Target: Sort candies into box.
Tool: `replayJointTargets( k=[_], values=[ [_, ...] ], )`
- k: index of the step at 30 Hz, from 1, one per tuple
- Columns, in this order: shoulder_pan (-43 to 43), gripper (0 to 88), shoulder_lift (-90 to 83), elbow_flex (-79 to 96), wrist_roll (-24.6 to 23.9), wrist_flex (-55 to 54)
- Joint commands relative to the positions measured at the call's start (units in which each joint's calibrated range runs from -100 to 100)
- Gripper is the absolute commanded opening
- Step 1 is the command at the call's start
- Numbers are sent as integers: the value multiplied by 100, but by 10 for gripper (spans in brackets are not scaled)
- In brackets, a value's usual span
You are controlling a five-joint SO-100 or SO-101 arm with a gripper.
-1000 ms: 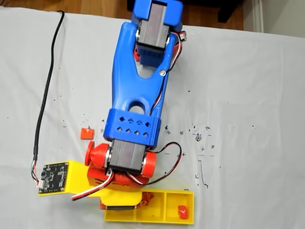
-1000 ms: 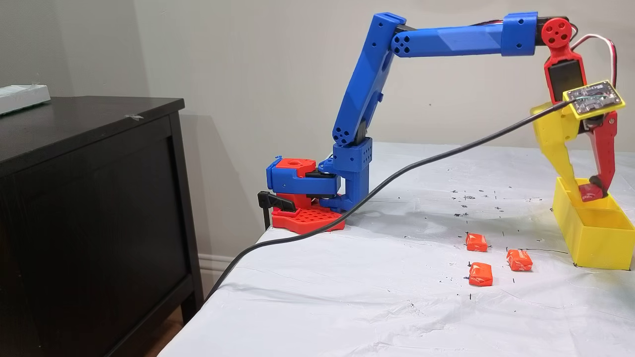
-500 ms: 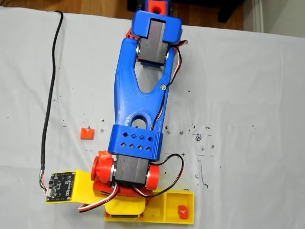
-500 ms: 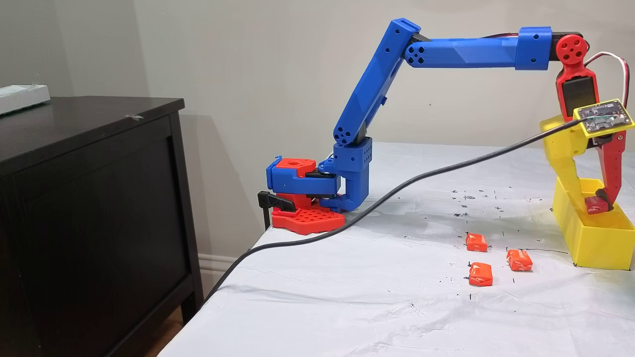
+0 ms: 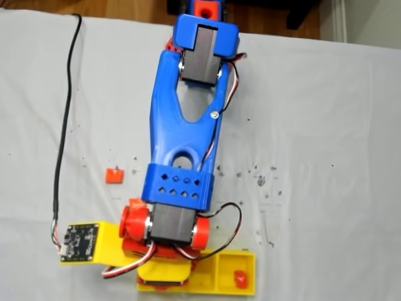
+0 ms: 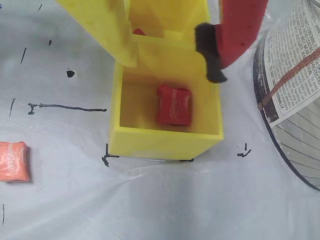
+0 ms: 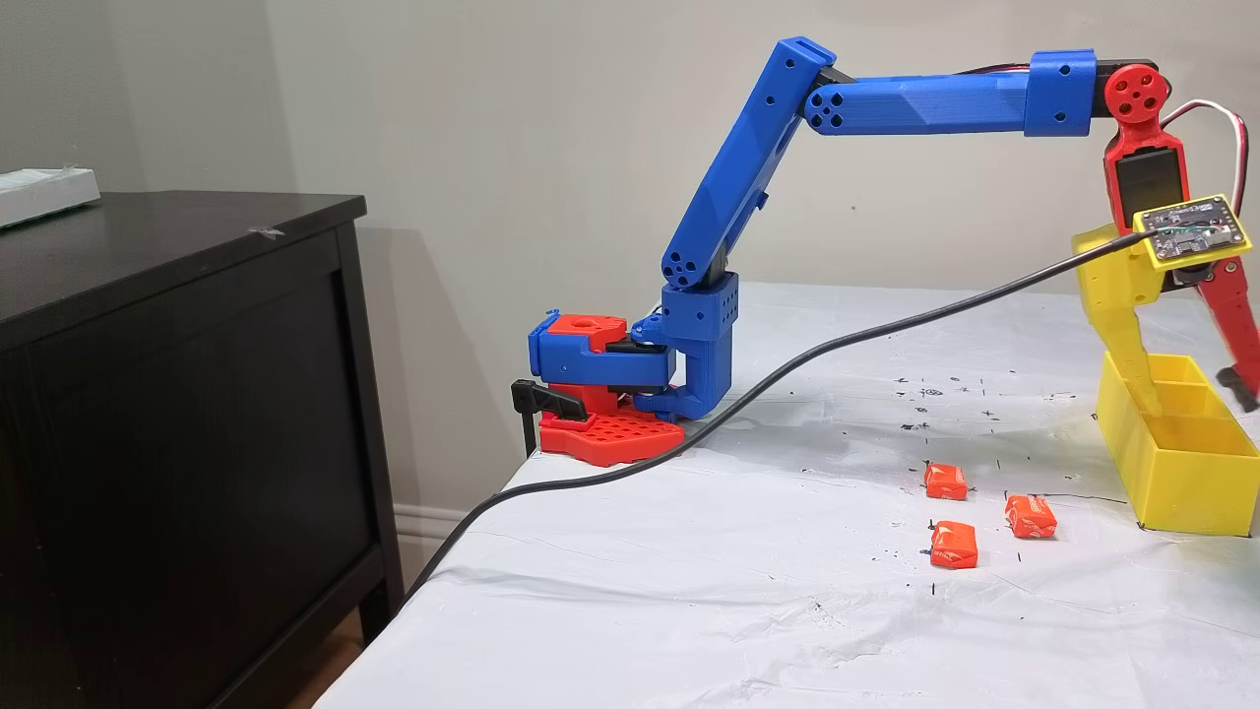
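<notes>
Claw (image 6: 170, 55) spread above yellow plastic tray (image 6: 165, 142); red wrapped candy (image 6: 173, 104) seemingly released inside; best lifted straight, clear of walls.

Box (image 6: 165, 142) walls hem gripper (image 6: 172, 47); cloth beside free.

We have one fixed view looking straight down on the blue arm (image 5: 182, 135) and the white table (image 5: 326, 125), with the box (image 5: 229, 282) at its bottom edge. Another fixed view stands off to the side at about table height, farther back, taking in the whole arm (image 7: 748, 187), a dark cabinet (image 7: 177, 394) and the same box (image 7: 1176, 463). Our wrist view looks steeply down from close above into that box (image 6: 165, 142), and it shares an orange candy (image 6: 12, 161) with the side view (image 7: 1030, 517).
</notes>
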Motion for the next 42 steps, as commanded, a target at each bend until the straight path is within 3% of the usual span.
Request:
replayJointTargets(
  k=[1, 12, 23, 24, 27, 28, 42],
  values=[
    [112, 2, -766, 71, 239, 302],
    [529, 2, -2623, 2793, 913, 589],
    [529, 2, -2886, 4031, 957, 32],
    [547, 8, -2886, 4058, 952, 8],
    [638, 185, -2691, 3976, 938, 212],
    [647, 207, -2674, 3976, 918, 212],
    [900, 231, -2818, 4450, 1123, 163]
  ],
)
